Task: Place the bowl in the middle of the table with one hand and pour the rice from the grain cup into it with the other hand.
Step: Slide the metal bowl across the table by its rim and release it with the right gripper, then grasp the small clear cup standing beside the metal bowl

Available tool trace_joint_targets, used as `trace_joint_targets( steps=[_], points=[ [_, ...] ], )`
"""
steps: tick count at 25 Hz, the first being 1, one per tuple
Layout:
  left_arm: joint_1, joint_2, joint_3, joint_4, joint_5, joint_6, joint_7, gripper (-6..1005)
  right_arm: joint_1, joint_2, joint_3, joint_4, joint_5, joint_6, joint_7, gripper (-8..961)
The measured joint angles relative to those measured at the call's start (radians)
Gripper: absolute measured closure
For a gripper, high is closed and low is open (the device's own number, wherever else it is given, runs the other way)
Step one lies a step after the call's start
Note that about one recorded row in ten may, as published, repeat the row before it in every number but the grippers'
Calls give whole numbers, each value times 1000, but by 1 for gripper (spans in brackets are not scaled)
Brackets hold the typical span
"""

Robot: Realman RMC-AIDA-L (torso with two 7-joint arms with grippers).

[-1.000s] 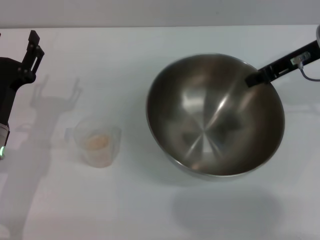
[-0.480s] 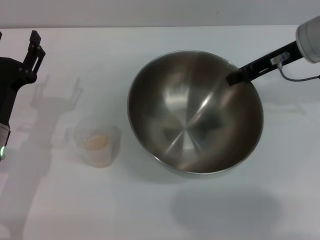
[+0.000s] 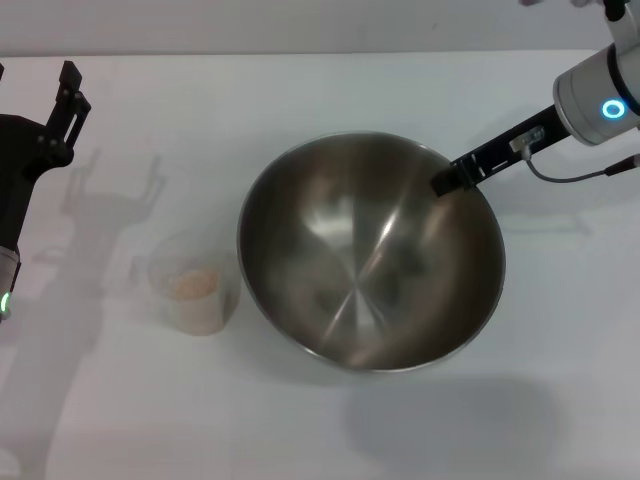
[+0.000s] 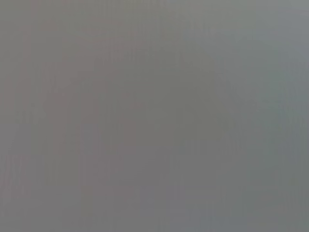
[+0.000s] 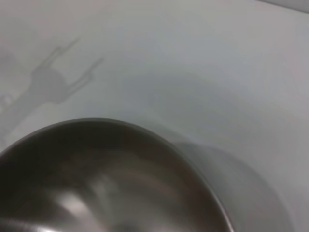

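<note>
The steel bowl (image 3: 360,255) hangs tilted a little above the white table (image 3: 330,90), near its middle, and casts a shadow in front. My right gripper (image 3: 442,184) is shut on the bowl's far right rim. The right wrist view shows the bowl's rim and inside (image 5: 111,159) over the table. The frosted grain cup (image 3: 195,285) stands on the table left of the bowl, with rice (image 3: 194,282) in its bottom. My left gripper (image 3: 70,92) is open and empty at the far left edge, behind the cup and apart from it.
The left gripper's forked shadow (image 3: 110,195) lies on the table behind the cup and also shows in the right wrist view (image 5: 58,77). The left wrist view shows only a plain grey field. The table's back edge runs along the top.
My right gripper has carried the bowl leftward, toward the table's middle and closer to the cup. The left arm and the cup have not moved.
</note>
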Motion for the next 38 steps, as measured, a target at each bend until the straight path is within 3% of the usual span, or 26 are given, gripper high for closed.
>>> trace_joint_targets(
  steps=[20, 32, 35, 38],
  points=[
    [6, -2, 5, -5, 0, 2, 0, 278, 21, 6, -51, -21, -40, -3, 38, 831],
    [12, 0, 4, -1, 2, 32, 0, 284, 14, 9, -106, -140, -81, -16, 61, 668],
    [15, 0, 2, 0, 2, 37, 0, 285, 14, 10, -112, -201, -80, -17, 62, 497],
    [20, 0, 1, 0, 2, 43, 0, 286, 15, 10, -112, -232, -75, -21, 60, 502]
  ],
)
